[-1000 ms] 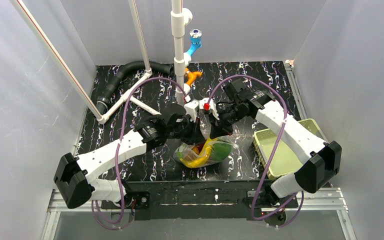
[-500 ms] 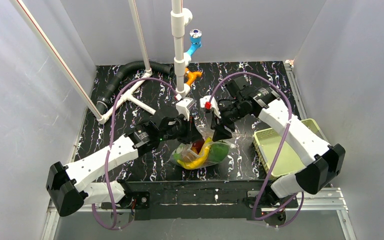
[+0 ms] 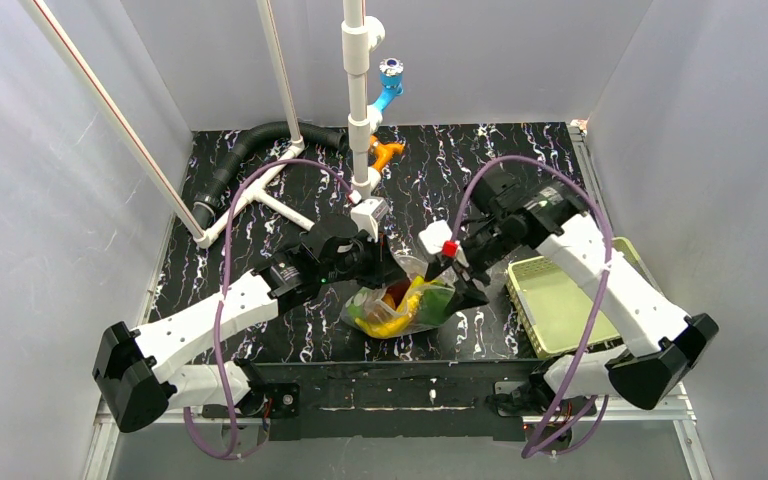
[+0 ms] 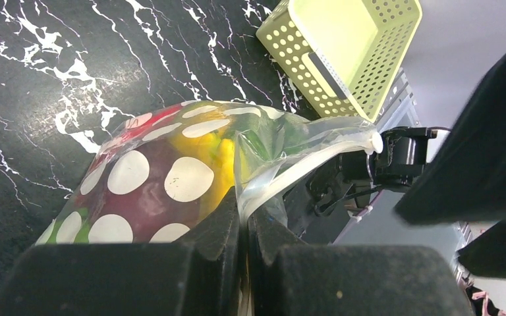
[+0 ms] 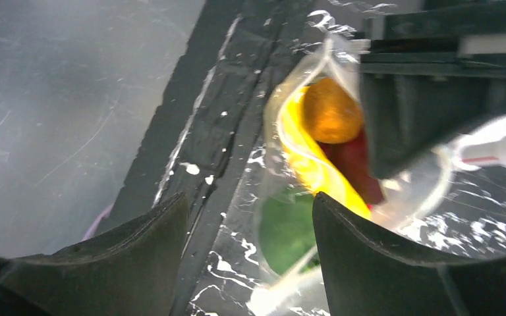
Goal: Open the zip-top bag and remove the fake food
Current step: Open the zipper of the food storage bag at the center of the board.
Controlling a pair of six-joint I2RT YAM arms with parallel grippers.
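Note:
The zip-top bag (image 3: 405, 308) lies near the table's front edge, its dotted face (image 4: 165, 178) toward the left wrist camera. My left gripper (image 3: 392, 268) is shut on the bag's upper rim (image 4: 244, 210), holding it up. The bag's mouth gapes open in the right wrist view. Inside is the fake food: an orange ball (image 5: 329, 112), a yellow banana (image 5: 309, 164), a red piece (image 5: 352, 164) and a green piece (image 5: 286, 230). My right gripper (image 3: 465, 293) hangs open at the bag's right side, not gripping it.
A pale yellow-green mesh basket (image 3: 560, 305) sits at the right, close to the right arm. A white pipe frame (image 3: 358, 100) with orange (image 3: 385, 152) and blue fittings (image 3: 390, 85) stands behind. A black hose (image 3: 250, 145) lies at the back left.
My right gripper has let go of the bag's rim, opened, and moved right and up beside the bag. The left gripper keeps its grip and has shifted slightly.

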